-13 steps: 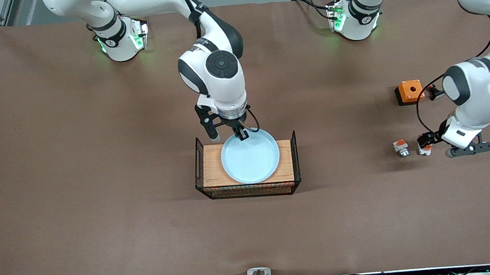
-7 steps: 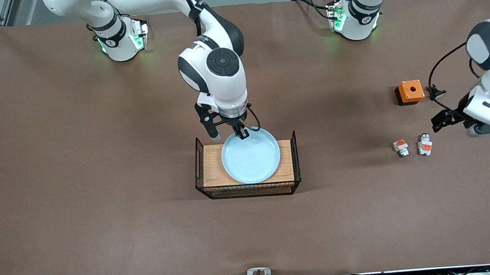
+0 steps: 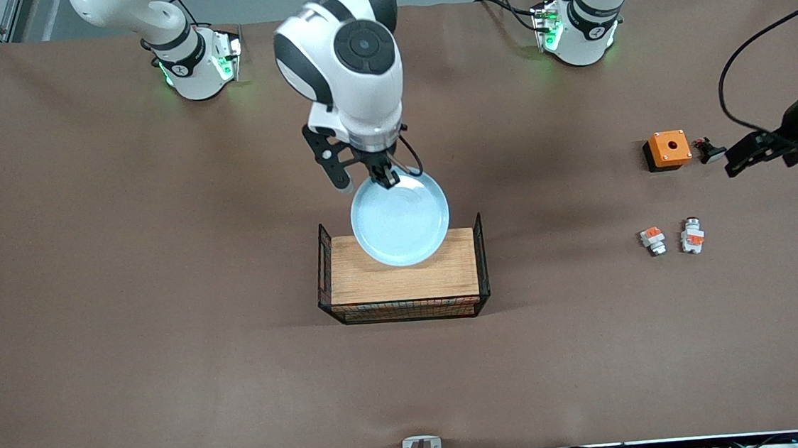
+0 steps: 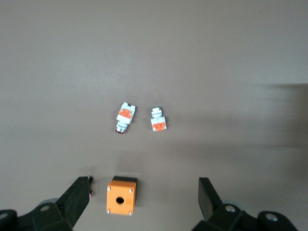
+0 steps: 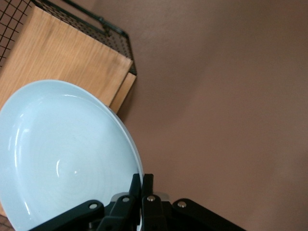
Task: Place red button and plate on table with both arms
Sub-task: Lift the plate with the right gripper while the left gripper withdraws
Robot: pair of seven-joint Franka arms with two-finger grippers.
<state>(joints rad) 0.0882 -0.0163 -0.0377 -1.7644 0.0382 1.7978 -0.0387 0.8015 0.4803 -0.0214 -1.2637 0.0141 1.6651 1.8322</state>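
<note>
Now the right gripper (image 3: 383, 180) pinches the plate (image 3: 400, 217) rim above the crate (image 3: 403, 280); left gripper (image 3: 757, 153) jaws gape, empty.

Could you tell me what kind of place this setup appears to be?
Probably a robotics lab: two white arms bolted to a brown-covered table, the right pincer lifting a plate, cables along the edge.

Desk (image 3: 163, 306): covered in a plain brown sheet, matt, smooth, faint creases, no shine.

Plate (image 3: 400, 220): pale blue, glossy, glazed look; soft highlights and faint rings on its inner face in the right wrist view.

Crate (image 3: 403, 280): top of light wood with visible grain, matt; ends of thin black wire mesh.

Orange box (image 3: 668, 149): smooth plastic look, slight sheen.

Red button (image 3: 692, 236): white-grey and orange plastic, silvery metallic cap.

Right claw (image 3: 386, 180): black, matt.
</note>
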